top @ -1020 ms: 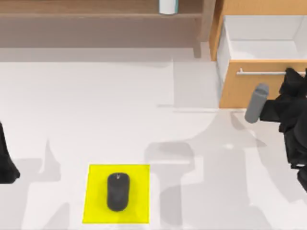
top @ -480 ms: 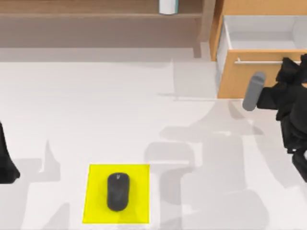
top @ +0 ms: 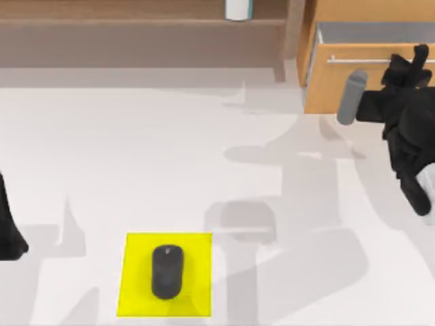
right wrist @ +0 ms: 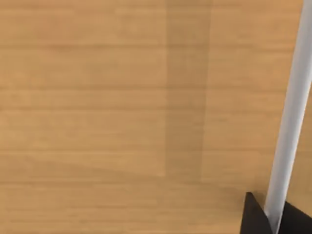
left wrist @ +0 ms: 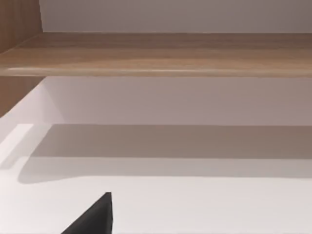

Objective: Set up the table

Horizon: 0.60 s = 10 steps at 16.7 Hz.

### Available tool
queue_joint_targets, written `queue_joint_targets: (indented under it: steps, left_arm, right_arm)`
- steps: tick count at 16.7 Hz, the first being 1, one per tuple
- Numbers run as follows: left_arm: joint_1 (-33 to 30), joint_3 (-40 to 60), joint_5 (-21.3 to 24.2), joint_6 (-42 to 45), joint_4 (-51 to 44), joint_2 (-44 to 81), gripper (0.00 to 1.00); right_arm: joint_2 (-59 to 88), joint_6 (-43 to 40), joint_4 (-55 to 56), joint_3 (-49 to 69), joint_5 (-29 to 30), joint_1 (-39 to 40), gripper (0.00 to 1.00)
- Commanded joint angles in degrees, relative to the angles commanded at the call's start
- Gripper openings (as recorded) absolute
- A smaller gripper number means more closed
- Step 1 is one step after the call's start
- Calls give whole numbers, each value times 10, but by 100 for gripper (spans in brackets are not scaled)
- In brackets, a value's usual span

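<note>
Table (top: 136, 156), a broad white top, spreads across the whole top view and carries everything else. Toward its near edge, left of centre, lies a yellow mat (top: 197, 299) with a dark grey computer mouse (top: 167, 272) resting on its middle. Along the far edge of the table runs a light-brown wooden shelf (top: 136, 13), and a white cylinder (top: 238, 9) with a bluish edge stands on it. At the far right corner of the table sits an orange-brown drawer cabinet (top: 340, 75), its drawer pulled out only a little, showing a narrow strip of pale inside. A thin white handle bar (top: 357, 59) crosses the drawer front. The right gripper (top: 411, 62) is at that bar; the right wrist view shows dark fingers (right wrist: 253, 217) on either side of the bar, closed around it, flat against the wood front. The left arm (top: 8, 224) is parked at the table's left edge, and whether its fingers are wide or narrow I cannot tell.
</note>
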Motion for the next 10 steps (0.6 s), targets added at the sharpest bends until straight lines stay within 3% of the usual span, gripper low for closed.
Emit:
queue_joint_targets:
  steps: [6, 10]
  left_arm:
    - [0, 0, 0, 0, 0, 0, 100]
    - [0, 0, 0, 0, 0, 0, 100]
  right_arm:
    - [6, 1, -9, 9, -1, -1, 0]
    - [41, -1, -48, 91, -11, -10, 0]
